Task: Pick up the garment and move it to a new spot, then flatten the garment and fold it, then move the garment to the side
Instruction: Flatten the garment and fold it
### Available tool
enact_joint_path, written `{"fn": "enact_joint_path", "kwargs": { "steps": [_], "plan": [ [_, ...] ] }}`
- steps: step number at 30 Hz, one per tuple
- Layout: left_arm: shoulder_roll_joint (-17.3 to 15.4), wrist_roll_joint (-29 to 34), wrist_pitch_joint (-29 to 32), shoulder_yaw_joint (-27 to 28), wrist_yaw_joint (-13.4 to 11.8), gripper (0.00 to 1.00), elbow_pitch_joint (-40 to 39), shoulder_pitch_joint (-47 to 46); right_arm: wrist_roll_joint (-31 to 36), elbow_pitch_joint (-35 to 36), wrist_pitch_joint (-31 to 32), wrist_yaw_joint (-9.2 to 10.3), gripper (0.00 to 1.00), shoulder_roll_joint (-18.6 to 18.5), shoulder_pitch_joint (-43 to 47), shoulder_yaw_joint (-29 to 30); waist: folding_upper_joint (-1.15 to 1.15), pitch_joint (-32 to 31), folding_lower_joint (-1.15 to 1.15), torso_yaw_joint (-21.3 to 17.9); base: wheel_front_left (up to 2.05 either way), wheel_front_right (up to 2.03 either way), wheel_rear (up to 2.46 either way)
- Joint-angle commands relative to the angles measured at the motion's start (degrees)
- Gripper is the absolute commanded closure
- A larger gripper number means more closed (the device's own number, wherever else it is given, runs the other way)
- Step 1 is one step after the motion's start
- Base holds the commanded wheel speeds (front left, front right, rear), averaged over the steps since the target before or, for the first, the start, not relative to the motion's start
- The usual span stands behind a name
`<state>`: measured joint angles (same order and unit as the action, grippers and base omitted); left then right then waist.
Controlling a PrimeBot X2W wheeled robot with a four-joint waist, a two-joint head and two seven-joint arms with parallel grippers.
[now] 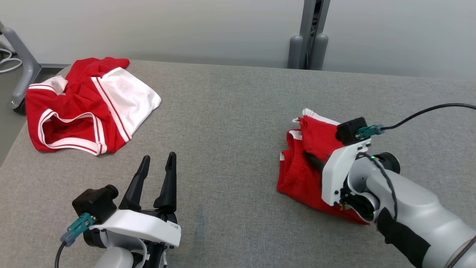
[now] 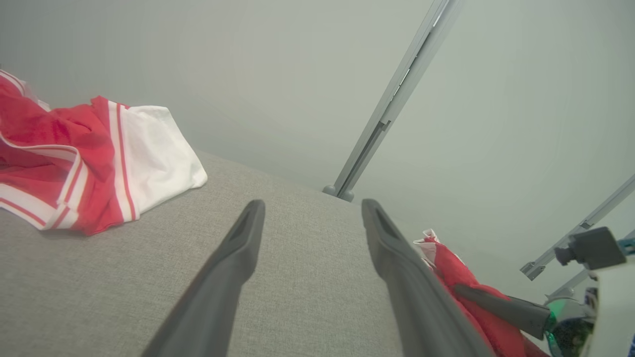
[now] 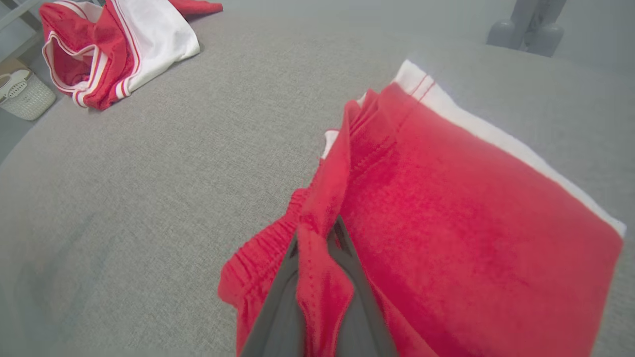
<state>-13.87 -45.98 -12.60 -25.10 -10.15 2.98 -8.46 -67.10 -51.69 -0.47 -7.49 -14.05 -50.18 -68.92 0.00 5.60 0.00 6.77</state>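
We see the folded garment [image 1: 301,178] in the right half of the head view, a little below the middle. It is a compact red bundle with a white strip along its upper edge, and it lies on the grey table [image 1: 230,123]. The right gripper [image 1: 312,160] comes in from the lower right corner of that frame and lies over the bundle's right part. In the right wrist view its two dark fingers [image 3: 278,297] rise from the bottom centre, drawn narrow, with a ridge of red cloth pinched between them. Beside that ridge, the gathered waistband shows at the lower middle of the frame. The flat red panel spreads to the right, and its white edge runs down toward the right border.

The left gripper [image 1: 159,158] sits at the lower left of the head view, fingers pointing up the frame. Its jaws stand wide with nothing between them, and it is well apart from both pieces of cloth. In the left wrist view we see bare table between its fingers.

A second garment [image 1: 81,108], red with white panels and stripes, lies rumpled at the upper left of the head view, near the table's far corner. A grey post [image 1: 308,41] stands behind the table at the top centre. A black cable [image 1: 427,111] runs from the right wrist to the right border. A pale basket [image 3: 25,96] shows at the left edge of the right wrist view, below table level.
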Motion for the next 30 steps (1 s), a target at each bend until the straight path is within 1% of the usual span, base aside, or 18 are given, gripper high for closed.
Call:
{"fn": "enact_joint_path", "kwargs": {
  "steps": [1,5,8,9,10,11,12,15,20,25,30],
  "plan": [
    [0.0,-0.2,-0.3,0.0,0.3,0.00,0.2,-0.6,1.1,-1.0,0.3,0.00,1.00,0.6,0.1,-0.4,0.00,0.1,0.00,0.2,0.00,0.00,0.00],
    [0.1,-0.2,-0.5,-0.1,0.5,0.00,0.6,-0.8,3.3,-3.0,0.9,0.00,1.00,2.6,-0.2,-1.4,0.00,0.3,0.00,0.5,0.00,0.00,0.00],
    [0.1,-0.3,-0.6,0.1,0.5,0.00,0.7,-0.8,5.5,-4.4,-0.3,0.00,1.00,3.4,-0.8,-1.9,0.00,0.2,0.00,0.4,0.00,0.00,0.00],
    [0.1,-0.4,-0.6,0.1,0.5,0.00,0.8,-0.7,6.1,-4.9,-0.4,0.00,0.62,3.8,-0.8,-2.1,0.00,0.1,0.00,0.4,0.00,0.00,0.00],
    [0.1,-0.4,-0.6,0.2,0.5,0.00,0.8,-0.6,6.8,-5.3,-0.8,0.00,0.41,4.2,-0.8,-2.2,0.00,0.1,0.00,0.3,0.00,0.00,0.00],
    [0.0,-0.4,-0.7,0.2,0.4,0.00,0.8,-0.5,7.4,-5.6,-1.0,0.00,0.05,4.5,-0.8,-2.3,0.00,0.0,0.00,0.2,0.00,0.00,0.00],
    [0.0,-0.4,-0.7,0.2,0.4,0.00,0.9,-0.4,8.1,-5.9,-1.3,0.00,0.00,4.8,-0.9,-2.4,0.00,0.0,0.00,0.0,0.00,0.00,0.00],
    [-0.1,-0.4,-0.6,0.2,0.3,0.00,0.9,-0.2,9.7,-6.2,-2.4,0.00,0.00,5.5,-0.9,-2.7,0.00,-0.3,0.00,-0.6,0.00,0.00,0.00],
    [-0.4,-0.3,-0.3,0.0,0.0,0.00,0.8,0.3,10.4,-4.0,-4.6,0.00,0.00,6.1,0.0,-2.1,0.00,-0.9,0.00,-1.8,0.00,0.00,0.00],
    [-0.9,-0.2,-0.1,-0.2,-0.3,0.00,0.4,0.8,11.1,-2.1,-7.6,0.00,0.00,4.7,-0.4,0.0,0.00,-1.7,0.00,-3.1,0.00,0.00,0.00],
    [-1.2,0.3,0.5,-0.9,-0.6,0.00,-0.1,1.1,10.5,-2.9,-10.7,0.00,0.00,2.3,0.2,4.7,0.00,-2.3,0.00,-4.1,0.00,0.00,0.00]
  ]
}}
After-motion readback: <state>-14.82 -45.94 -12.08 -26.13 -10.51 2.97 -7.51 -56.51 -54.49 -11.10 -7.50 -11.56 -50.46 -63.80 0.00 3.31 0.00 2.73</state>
